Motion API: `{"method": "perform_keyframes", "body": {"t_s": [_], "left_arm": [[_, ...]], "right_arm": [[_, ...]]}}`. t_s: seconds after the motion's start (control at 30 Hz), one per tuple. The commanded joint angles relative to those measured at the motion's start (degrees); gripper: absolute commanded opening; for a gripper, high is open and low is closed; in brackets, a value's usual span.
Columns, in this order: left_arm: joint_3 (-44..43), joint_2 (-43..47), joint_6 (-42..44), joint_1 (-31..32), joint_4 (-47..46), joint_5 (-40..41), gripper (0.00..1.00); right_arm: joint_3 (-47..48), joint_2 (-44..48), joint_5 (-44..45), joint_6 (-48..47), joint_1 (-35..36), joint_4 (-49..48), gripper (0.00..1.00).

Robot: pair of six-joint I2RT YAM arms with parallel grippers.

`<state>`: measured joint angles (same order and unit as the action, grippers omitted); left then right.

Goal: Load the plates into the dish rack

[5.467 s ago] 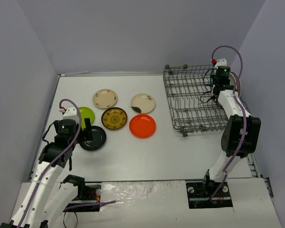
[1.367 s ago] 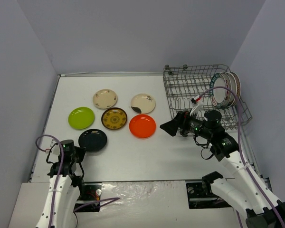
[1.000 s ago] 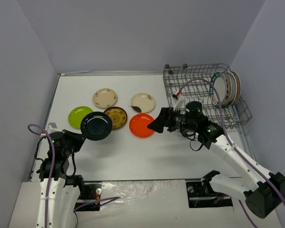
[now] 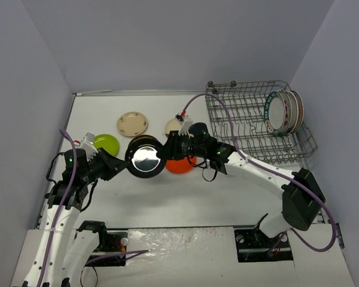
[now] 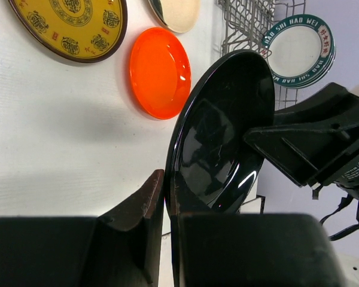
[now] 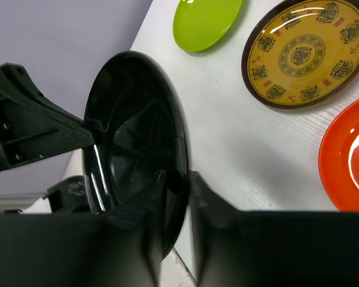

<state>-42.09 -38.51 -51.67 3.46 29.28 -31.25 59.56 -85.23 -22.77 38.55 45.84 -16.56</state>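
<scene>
— Where is the black plate (image 4: 145, 159) found?

— It is held up off the tabletop (image 4: 197, 191), fairly flat between the two arms, above the plates that lie flat. One glossy face is turned up toward the overhead camera.

— By which pincer is it gripped?

— By both. The left pincer (image 4: 121, 165) is clamped on the rim at the plate's left side. In the left wrist view the rim is seen pinched between the two fingers. The right pincer (image 4: 164, 149) is closed on the opposite edge, with one finger laid against each face of the rim.

— And the dish rack (image 4: 245, 143)?

— It is set at the far right of the tabletop, well apart from the black plate. Several white plates (image 4: 282, 112) with green and red patterned rims are stood upright together at its right end. Their exact count cannot be told.

— What is left lying flat?

— A lime-green plate (image 4: 107, 143) is seen beside the left arm, and a cream plate (image 4: 132, 124) farther back. A second cream plate (image 4: 170, 125) is partly hidden by the right wrist. A brown plate (image 6: 305, 52) with a yellow patterned centre is largely covered in the overhead view by the black plate. An orange plate (image 4: 180, 166) lies just beside it, under the right arm.
</scene>
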Motion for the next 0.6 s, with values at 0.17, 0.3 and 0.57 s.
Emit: {"method": "perform_keyframes", "body": {"t_s": [0.17, 0.3, 0.57], "left_arm": [[-2.0, -1.5, 5.4, 0.5, -2.3, 2.0, 0.40], [-3.0, -1.6, 9.8, 0.6, 2.9, 7.3, 0.79], [-8.3, -3.2, 24.4, 0.4, 11.6, 21.0, 0.97]], "right_arm": [[1.8, 5.6, 8.8, -5.7, -0.5, 1.7, 0.00], [1.2, 9.4, 14.8, -10.4, -3.0, 8.1, 0.00], [5.2, 18.5, 30.8, -31.2, -17.9, 22.0, 0.00]]}}
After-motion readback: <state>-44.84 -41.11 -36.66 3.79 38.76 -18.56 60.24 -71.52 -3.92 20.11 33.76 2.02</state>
